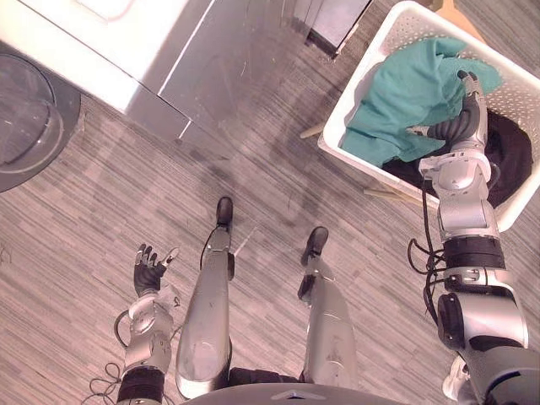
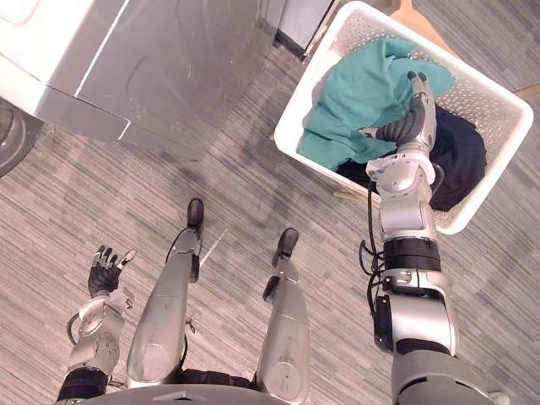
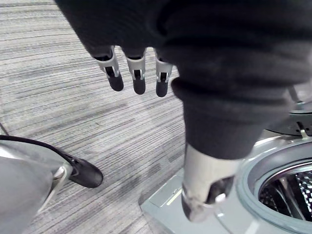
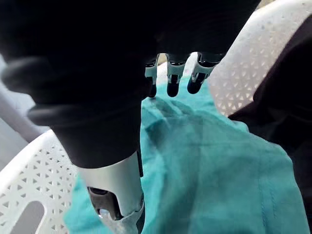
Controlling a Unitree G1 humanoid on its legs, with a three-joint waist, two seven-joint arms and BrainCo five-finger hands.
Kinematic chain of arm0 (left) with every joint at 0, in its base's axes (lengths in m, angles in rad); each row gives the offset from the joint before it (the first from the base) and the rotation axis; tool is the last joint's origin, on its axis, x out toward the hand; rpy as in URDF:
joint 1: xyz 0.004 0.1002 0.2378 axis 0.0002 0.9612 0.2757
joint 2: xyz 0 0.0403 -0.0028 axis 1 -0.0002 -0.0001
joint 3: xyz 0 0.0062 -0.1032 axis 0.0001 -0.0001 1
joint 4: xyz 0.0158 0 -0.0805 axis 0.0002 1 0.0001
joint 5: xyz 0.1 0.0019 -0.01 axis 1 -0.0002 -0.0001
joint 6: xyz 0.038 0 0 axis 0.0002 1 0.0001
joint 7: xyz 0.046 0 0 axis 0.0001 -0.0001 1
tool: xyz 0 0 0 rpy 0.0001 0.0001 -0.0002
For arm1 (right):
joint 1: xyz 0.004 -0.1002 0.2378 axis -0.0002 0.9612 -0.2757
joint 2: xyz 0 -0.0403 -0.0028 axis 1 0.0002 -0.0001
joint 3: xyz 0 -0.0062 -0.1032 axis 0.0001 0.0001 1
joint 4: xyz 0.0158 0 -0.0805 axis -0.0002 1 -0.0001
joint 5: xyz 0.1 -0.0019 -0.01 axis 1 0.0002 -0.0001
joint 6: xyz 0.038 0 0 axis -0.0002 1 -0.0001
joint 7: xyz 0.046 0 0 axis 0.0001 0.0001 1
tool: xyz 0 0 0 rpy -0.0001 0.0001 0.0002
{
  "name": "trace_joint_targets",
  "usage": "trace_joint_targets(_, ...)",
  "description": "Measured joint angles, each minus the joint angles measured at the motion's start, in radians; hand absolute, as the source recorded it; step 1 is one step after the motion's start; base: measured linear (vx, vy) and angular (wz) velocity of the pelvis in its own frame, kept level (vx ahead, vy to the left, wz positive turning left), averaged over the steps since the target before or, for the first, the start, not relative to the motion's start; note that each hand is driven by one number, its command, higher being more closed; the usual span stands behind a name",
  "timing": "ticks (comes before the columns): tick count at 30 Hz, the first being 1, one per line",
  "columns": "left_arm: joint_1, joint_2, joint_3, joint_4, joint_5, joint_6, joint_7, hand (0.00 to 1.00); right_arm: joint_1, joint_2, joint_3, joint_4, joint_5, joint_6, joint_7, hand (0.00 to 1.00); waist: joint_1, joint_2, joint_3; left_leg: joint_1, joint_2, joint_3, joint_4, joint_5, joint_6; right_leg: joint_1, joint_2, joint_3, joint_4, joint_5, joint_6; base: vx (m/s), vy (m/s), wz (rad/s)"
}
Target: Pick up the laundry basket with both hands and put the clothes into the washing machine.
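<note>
A white perforated laundry basket [image 1: 369, 61] stands at the upper right, with a teal garment [image 1: 405, 101] lying on a black garment [image 1: 510, 152] inside it. My right hand [image 1: 468, 110] reaches into the basket over the teal garment [image 4: 209, 165]. Its fingers [image 4: 175, 78] are straight and hold nothing. Whether they touch the cloth I cannot tell. My left hand [image 1: 152, 268] hangs low at the lower left above the floor, far from the basket, its fingers [image 3: 139, 73] spread and empty.
The washing machine [image 1: 126, 51] stands at the upper left, its round door [image 1: 29, 118] swung open and its drum [image 3: 287, 190] showing. Pieces of a wooden stand [image 1: 460, 15] show under the basket. Striped grey floor [image 1: 278, 186] lies between machine and basket.
</note>
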Motion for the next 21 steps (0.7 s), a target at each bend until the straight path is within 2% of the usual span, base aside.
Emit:
trace_joint_targets(8,-0.001,-0.011,0.001,-0.049,-0.005,-0.009,0.005,0.00,-0.111,-0.024,-0.022,0.009,0.142,0.002,-0.010,0.00,0.012,0.000,0.000,-0.121,0.017,-0.008,0.076,-0.025,0.002,-0.077,0.012,-0.012,-0.007,0.022,-0.005,-0.01,0.015,-0.03)
trace_joint_targets(11,-0.001,-0.041,0.004,-0.090,-0.020,-0.013,0.021,0.00,-0.136,-0.043,-0.025,0.001,0.176,0.002,-0.042,0.00,0.020,0.000,0.000,-0.167,0.020,-0.009,0.117,-0.044,0.006,-0.103,0.014,-0.015,-0.007,0.026,-0.003,0.00,0.022,-0.02)
trace_joint_targets(16,-0.001,-0.080,0.010,-0.128,-0.023,-0.020,0.035,0.00,-0.176,-0.051,-0.035,-0.004,0.182,0.003,-0.045,0.00,0.029,0.000,0.000,-0.241,0.030,-0.011,0.185,-0.076,0.010,-0.140,0.020,-0.023,-0.006,0.030,0.000,0.02,0.035,-0.04)
trace_joint_targets(21,-0.001,-0.099,0.021,-0.135,-0.031,-0.028,0.041,0.00,-0.190,-0.051,-0.029,-0.003,0.183,0.003,-0.040,0.00,0.037,0.000,0.000,-0.260,0.037,-0.012,0.199,-0.081,0.010,-0.145,0.020,-0.036,-0.006,0.029,-0.001,0.03,0.020,0.03)
